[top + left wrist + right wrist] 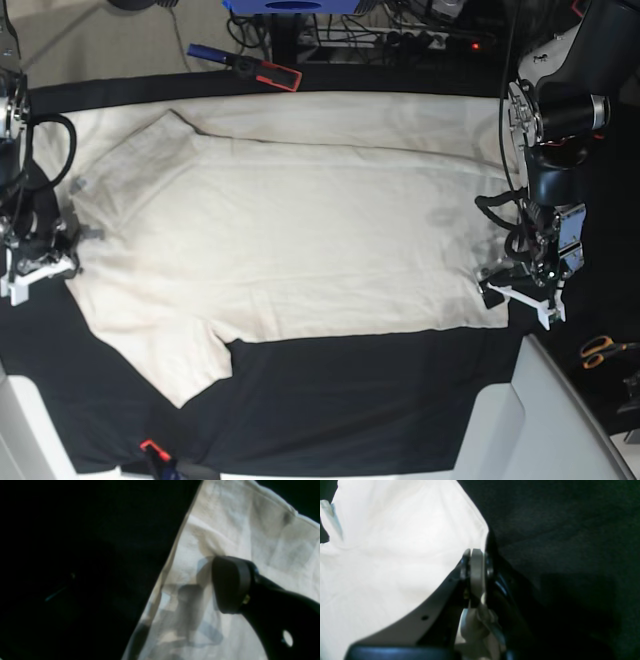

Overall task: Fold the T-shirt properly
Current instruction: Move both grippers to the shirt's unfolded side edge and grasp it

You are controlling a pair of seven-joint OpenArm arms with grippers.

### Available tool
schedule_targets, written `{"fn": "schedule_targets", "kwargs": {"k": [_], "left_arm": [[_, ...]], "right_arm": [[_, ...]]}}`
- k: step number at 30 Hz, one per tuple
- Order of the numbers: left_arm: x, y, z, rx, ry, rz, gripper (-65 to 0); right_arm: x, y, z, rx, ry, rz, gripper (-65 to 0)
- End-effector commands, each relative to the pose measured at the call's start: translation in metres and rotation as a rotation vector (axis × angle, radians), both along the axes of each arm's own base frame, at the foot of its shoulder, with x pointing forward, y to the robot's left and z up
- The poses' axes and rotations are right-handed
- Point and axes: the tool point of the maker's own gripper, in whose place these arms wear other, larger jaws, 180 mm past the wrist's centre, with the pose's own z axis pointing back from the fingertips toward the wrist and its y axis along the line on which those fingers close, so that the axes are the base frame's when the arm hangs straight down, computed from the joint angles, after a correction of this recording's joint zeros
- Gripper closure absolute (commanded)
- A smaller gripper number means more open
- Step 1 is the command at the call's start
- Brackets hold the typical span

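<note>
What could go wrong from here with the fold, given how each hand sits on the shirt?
1. The right hand is shut on the T-shirt edge; pulling alone may skew or bunch it, since the left hand is open.
2. The left hand hovers at the hem edge beside the black table cloth; closing there could miss the cloth edge or catch one layer only.

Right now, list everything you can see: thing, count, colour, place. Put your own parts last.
T-shirt: one, cream, spread flat across the table's middle.
table cloth: one, black, under the shirt.
scissors: one pair, orange handles, table's right edge in the base view.
clamp: one, blue, black and red, beyond the far table edge.
left gripper: one, black and white, open, at the shirt's hem.
right gripper: one, shut on the T-shirt's edge, at the collar end.
</note>
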Motion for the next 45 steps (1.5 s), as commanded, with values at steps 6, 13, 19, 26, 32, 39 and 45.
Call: {"fn": "schedule_targets", "kwargs": {"k": [6, 13, 19, 26, 32, 39, 45], "left_arm": [[0.009, -0.026, -0.001, -0.067, -0.004, -0.022, -63.7], [0.008, -0.030, -0.003, -0.075, -0.001, -0.022, -39.3], [0.005, -0.027, -0.005, -0.070, 0.004, -0.021, -11.5], [0.005, -0.024, -0.003, -0.063, 0.004, -0.020, 0.0], [0.007, -0.017, 0.005, -0.047, -0.010, -0.023, 0.0], [0.007, -0.024, 0.047, -0.013, -0.068, -0.087, 0.0], [-0.001, -0.026, 0.069, 0.014, -0.096, -0.114, 0.0]], "right_arm": [[0.018, -0.012, 0.020, -0.015, -0.064, -0.014, -0.2], [0.018, -0.012, 0.020, -0.015, -0.064, -0.014, -0.2], [0.018, -0.012, 0.020, -0.015, -0.064, -0.014, -0.2], [0.018, -0.011, 0.020, -0.014, -0.065, -0.013, -0.2], [0.027, -0.009, 0.034, -0.035, -0.118, 0.015, -0.2], [0.026, -0.002, 0.042, -0.056, -0.158, 0.054, -0.2], [0.025, 0.002, 0.049, -0.059, -0.164, 0.085, 0.0]]}}
